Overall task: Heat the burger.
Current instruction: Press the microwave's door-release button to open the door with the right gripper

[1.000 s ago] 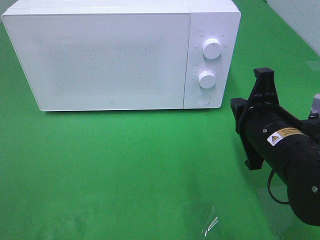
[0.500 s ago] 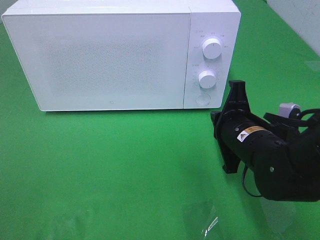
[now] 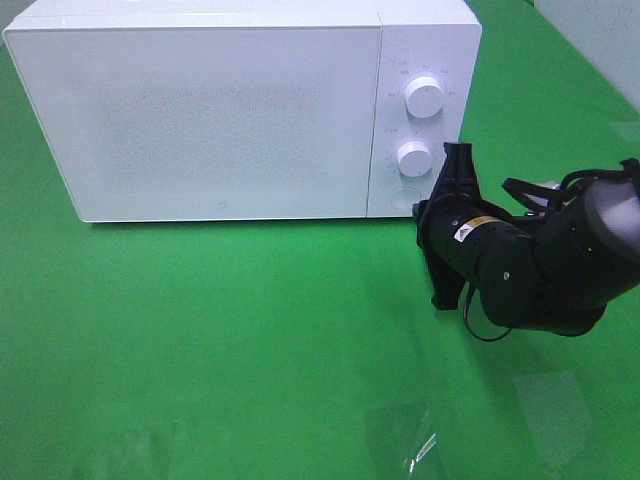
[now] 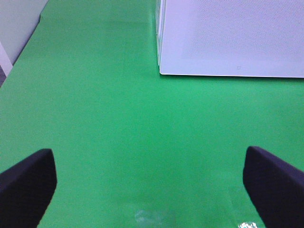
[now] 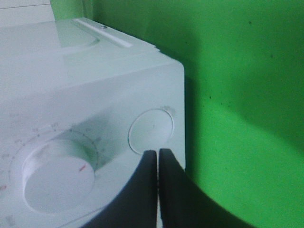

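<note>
Exterior high view: white microwave (image 3: pixel 230 110) stands at the far side of the green table cover (image 3: pixel 250 330), door shut, its front frosted and opaque. The control panel is on the right side of the microwave, with the upper knob (image 3: pixel 424 97), the lower knob (image 3: pixel 414 157) and a round button (image 3: pixel 405 198) stacked top to bottom. The right arm (image 3: pixel 540 260) reaches in from the right edge, and its black wrist end sits just beside the panel's lower right corner, level with the button. Right wrist view: right gripper (image 5: pixel 157 152) has its fingers pressed together, nothing between them, and the tips are at the rim of the round button (image 5: pixel 151 131); whether they touch cannot be told. The lower knob (image 5: pixel 57 173) lies just beside the fingers. Left wrist view: left gripper (image 4: pixel 149 161) is spread wide, with the dark fingers (image 4: pixel 28 185) at opposite edges of the picture and only bare green cover between them. The microwave's front left corner (image 4: pixel 232 38) is well ahead of it. The burger is not visible in any view, and with the door shut and opaque its place cannot be told.
</note>
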Controlling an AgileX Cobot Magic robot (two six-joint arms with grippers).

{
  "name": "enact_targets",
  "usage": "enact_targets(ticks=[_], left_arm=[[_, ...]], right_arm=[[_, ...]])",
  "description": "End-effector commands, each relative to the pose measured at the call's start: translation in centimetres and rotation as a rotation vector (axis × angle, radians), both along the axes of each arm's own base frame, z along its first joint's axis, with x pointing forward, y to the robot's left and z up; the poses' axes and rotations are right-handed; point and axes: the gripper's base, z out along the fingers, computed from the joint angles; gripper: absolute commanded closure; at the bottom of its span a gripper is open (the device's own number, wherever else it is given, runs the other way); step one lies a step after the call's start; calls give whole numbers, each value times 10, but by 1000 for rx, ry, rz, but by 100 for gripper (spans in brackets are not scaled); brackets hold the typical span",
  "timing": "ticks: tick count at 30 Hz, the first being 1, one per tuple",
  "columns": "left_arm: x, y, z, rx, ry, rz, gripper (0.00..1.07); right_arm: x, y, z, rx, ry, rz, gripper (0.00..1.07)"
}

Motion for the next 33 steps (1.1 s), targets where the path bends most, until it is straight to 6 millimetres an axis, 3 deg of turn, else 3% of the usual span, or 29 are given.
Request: enact_targets(ticks=[1,17,33], left_arm=[[-2,0,0,0,-12,2,7],[-2,0,0,0,-12,2,7],[-2,0,0,0,-12,2,7]], right_arm=[[11,0,-1,4,-2,5,107],[38,7,-13,19,-8,-17,107],[44,2,2,15,-188,-81,107]])
